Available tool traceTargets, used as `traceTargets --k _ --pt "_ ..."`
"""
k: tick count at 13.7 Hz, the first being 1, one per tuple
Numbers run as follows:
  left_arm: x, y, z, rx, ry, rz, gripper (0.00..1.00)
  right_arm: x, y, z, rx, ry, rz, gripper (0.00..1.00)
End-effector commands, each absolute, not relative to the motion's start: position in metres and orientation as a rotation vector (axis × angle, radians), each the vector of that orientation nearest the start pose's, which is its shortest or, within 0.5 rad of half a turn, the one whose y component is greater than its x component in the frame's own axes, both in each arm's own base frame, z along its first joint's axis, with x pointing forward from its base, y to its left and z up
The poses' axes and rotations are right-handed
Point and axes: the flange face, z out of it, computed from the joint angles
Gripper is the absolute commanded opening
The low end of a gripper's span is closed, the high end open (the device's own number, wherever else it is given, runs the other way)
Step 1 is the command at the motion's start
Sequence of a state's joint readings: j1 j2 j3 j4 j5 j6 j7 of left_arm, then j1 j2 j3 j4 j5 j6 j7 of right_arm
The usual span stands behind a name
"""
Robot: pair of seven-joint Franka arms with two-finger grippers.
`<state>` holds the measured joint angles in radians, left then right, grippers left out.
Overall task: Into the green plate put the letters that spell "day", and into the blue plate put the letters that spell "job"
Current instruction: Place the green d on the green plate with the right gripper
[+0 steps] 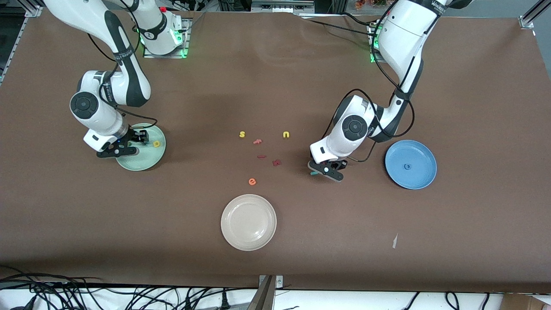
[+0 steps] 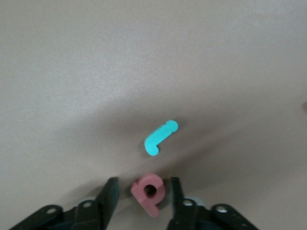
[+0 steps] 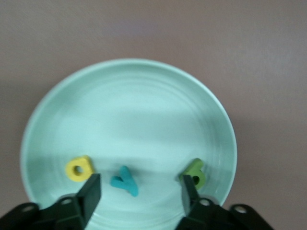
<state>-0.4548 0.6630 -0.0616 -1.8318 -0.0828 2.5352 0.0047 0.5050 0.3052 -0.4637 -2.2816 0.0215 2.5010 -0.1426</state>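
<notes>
The pale green plate (image 3: 129, 110) holds the yellow a (image 3: 79, 168), the teal y (image 3: 124, 181) and the olive d (image 3: 194, 173). My right gripper (image 3: 139, 191) hangs open just over this plate (image 1: 146, 161), with the y lying loose between its fingers. My left gripper (image 2: 142, 196) is low over the table beside the blue plate (image 1: 424, 172). It stands open around the pink b (image 2: 149, 191), with a gap on each side. The teal j (image 2: 160, 138) lies just ahead of it. The blue o (image 1: 407, 166) lies in the blue plate.
A cream plate (image 1: 248, 222) sits nearer the front camera. In the table's middle lie a yellow s (image 1: 242, 134), a yellow u (image 1: 286, 134), a pink f (image 1: 257, 141), two dark red letters (image 1: 277, 162) and an orange e (image 1: 252, 181).
</notes>
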Motion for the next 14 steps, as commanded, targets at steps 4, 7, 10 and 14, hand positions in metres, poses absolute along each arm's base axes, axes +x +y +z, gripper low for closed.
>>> traceTargets --k 4,7,10,14 --pt "0.572 -0.314 0.171 -3.101 0.761 -0.058 0.03 0.583 0.073 0.353 -3.171 -0.366 0.337 1.00" --pt "0.589 -0.286 0.204 -3.113 0.696 -0.078 0.03 0.600 0.098 0.410 -3.168 -0.434 0.286 1.00" --pt "0.609 -0.223 0.244 -3.103 0.687 0.016 0.04 0.605 0.120 0.464 -3.162 -0.485 0.325 1.00" --pt "0.602 -0.149 0.264 -3.053 0.873 0.070 0.06 0.598 0.142 0.485 -3.140 -0.550 0.344 1.00"
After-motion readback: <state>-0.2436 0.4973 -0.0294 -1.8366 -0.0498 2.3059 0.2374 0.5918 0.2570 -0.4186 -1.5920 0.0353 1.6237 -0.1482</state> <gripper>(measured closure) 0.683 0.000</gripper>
